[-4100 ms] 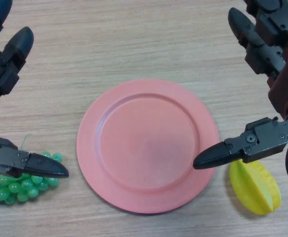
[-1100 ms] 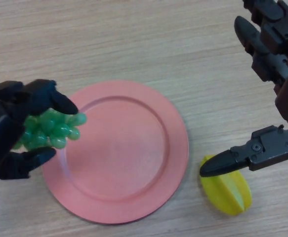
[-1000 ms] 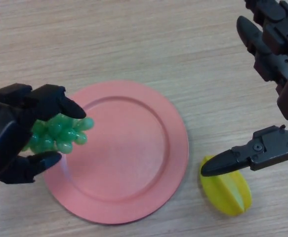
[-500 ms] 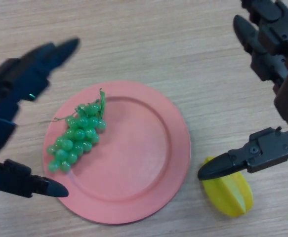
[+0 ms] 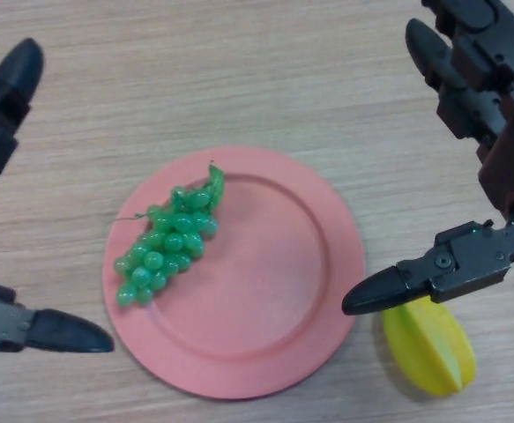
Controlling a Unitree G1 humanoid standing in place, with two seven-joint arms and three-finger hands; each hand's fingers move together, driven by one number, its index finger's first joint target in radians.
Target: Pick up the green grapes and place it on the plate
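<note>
the bunch of small green plastic grapes [image 5: 167, 244] lies on the left side of the round pink plate [image 5: 274, 291], so the task looks done, with the black left hand [image 5: 14, 211] spread open clear of it and the black right hand [image 5: 486, 167] open, idle above the yellow star fruit [image 5: 433, 348].

My left hand [image 5: 1, 123] sits at the left edge of the view, spread wide: one finger points up near the top left corner, and my thumb stretches flat toward the right along the bottom left. Nothing is held between them. My right hand [image 5: 490, 132] comes in from the upper right, also spread wide, its fingers straight and pointing up and to the left, its thumb reaching out low toward the left. It too holds nothing.
</note>
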